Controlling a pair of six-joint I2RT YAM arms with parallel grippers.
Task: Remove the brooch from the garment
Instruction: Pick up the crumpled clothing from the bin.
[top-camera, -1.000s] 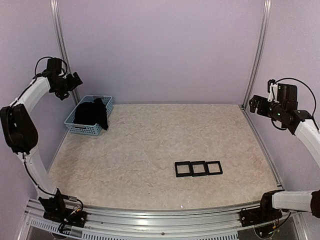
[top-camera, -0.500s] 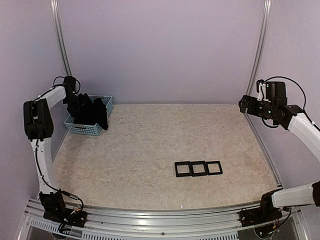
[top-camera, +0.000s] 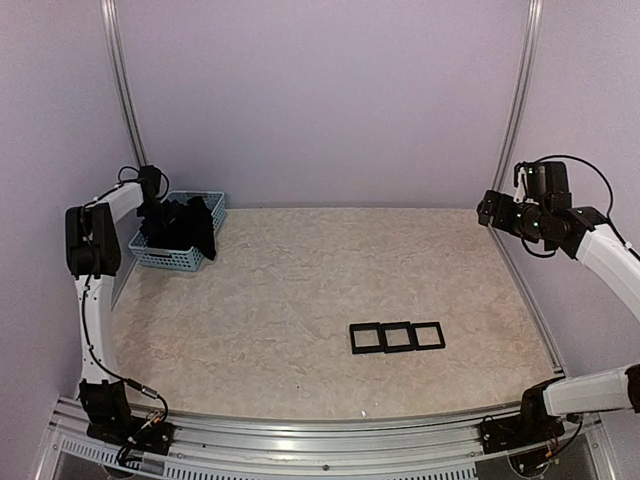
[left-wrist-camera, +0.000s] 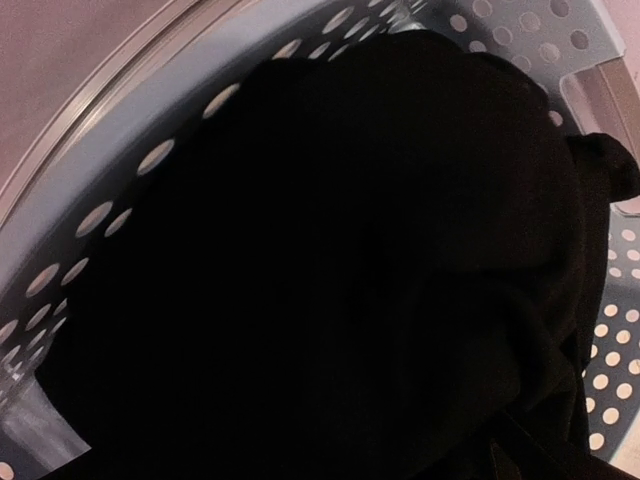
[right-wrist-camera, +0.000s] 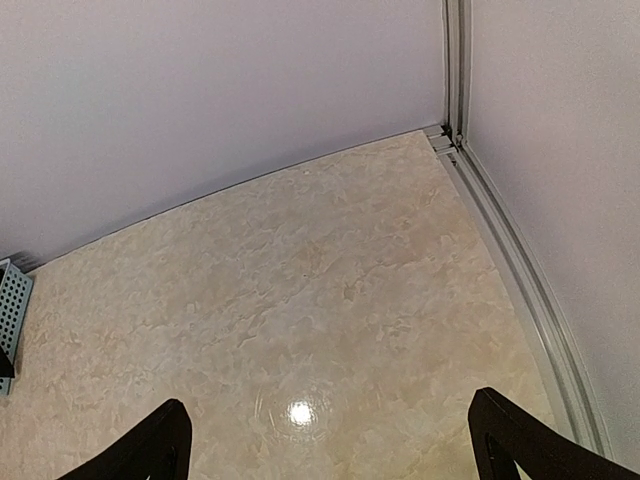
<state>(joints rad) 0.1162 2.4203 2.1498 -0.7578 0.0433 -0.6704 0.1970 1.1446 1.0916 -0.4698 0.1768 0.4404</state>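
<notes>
The large black fabric garment (top-camera: 188, 226) is found bundled in the light-blue perforated plastic basket (top-camera: 163, 261), far left; no brooch is discernible. The spread left pincer (top-camera: 153, 213) should be closed on a top fold only. The right pincer (right-wrist-camera: 330, 420) is spread, empty. Earlier, the left pincer was held above the basket.

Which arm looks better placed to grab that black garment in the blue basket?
Left: the left gripper sits right at the basket, its camera filled by the garment. The right gripper hangs open on the opposite side, far from it.
</notes>
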